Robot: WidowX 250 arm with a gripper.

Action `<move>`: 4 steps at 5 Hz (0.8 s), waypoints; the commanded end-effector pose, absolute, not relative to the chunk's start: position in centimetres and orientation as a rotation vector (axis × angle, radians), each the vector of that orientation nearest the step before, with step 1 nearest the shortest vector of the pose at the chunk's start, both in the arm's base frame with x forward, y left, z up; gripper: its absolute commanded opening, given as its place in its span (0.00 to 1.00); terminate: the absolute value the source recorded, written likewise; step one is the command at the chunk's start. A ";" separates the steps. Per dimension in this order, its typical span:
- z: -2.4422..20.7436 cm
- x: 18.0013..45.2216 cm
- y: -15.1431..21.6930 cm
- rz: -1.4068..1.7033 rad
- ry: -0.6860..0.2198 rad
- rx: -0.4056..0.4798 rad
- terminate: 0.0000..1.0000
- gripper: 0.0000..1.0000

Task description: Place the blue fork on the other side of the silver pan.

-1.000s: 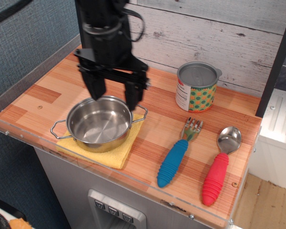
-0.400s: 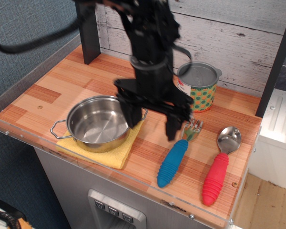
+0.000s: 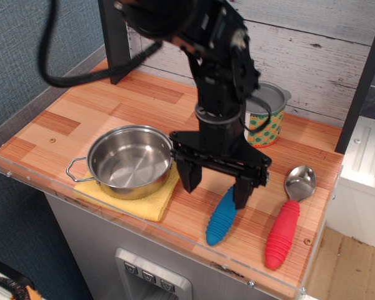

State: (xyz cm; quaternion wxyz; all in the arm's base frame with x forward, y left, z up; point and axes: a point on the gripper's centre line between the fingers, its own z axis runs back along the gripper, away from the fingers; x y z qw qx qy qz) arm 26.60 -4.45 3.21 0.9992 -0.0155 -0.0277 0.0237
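- While the gripper [image 3: 215, 184] hung over the blue fork [image 3: 223, 214], its fingers [image 3: 190, 177] stood spread, grasping nothing.
- That fork lay on the desk [image 3: 62, 119] at 3 o'clock from the silver pan [image 3: 130, 160], apart from it.
- A yellow cloth [image 3: 151, 205] sat under the pan.

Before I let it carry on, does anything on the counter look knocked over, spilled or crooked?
Nothing stands out. The pan sits upright on its yellow cloth, the can stands upright, and the fork and spoon lie flat under and beside the open gripper.
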 end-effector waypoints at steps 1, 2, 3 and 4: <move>2.7 27.7 -5.4 0.038 -0.080 -0.032 0.00 1.00; 2.7 27.8 -5.6 0.057 -0.087 -0.049 0.00 1.00; 1.7 28.2 -5.7 0.058 -0.066 0.006 0.00 1.00; 1.1 28.2 -5.4 0.058 -0.054 0.034 0.00 1.00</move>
